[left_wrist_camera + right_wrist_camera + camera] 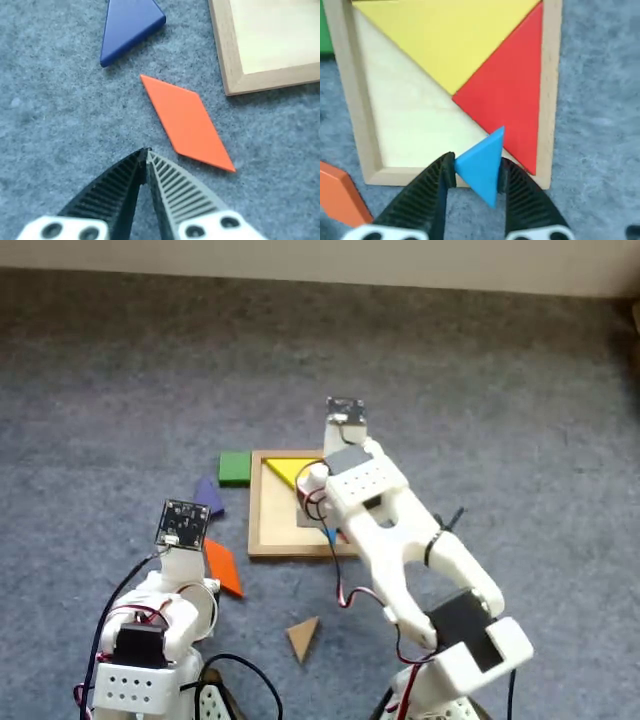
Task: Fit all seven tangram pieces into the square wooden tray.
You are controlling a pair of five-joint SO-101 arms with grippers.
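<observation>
Closest in, between the bases of the two arms, we log a tan triangle (303,637) flat on the grey carpet (120,390), well apart from the other pieces. Next out, the left gripper (146,155) hangs low over the carpet with its fingers pressed together, holding nothing. Its tip points at the orange parallelogram (187,122), just short of that piece's near edge. We cannot tell whether the tip touches the carpet. The parallelogram lies flat outside the square wooden tray (227,55), near its near left corner but apart from it. Beyond it sits a dark blue triangle (127,27), also on the carpet, near the tray's left rim.

The tray lies mid-table with the right arm stretched over it. The right gripper (475,172) pinches a light blue triangle (482,167) between its two fingers — one corner sticks out past the fingertips, over the tray's near rim. Whether it touches the rim we cannot tell. Inside the tray two pieces lie flat and meet edge to edge: a large red triangle (512,95) along the right wall, a large yellow triangle (445,35) along the far wall. The rest of the floor shows bare wood. Farthest out, a green square (235,467) rests on the carpet just beside the tray's far left corner.
</observation>
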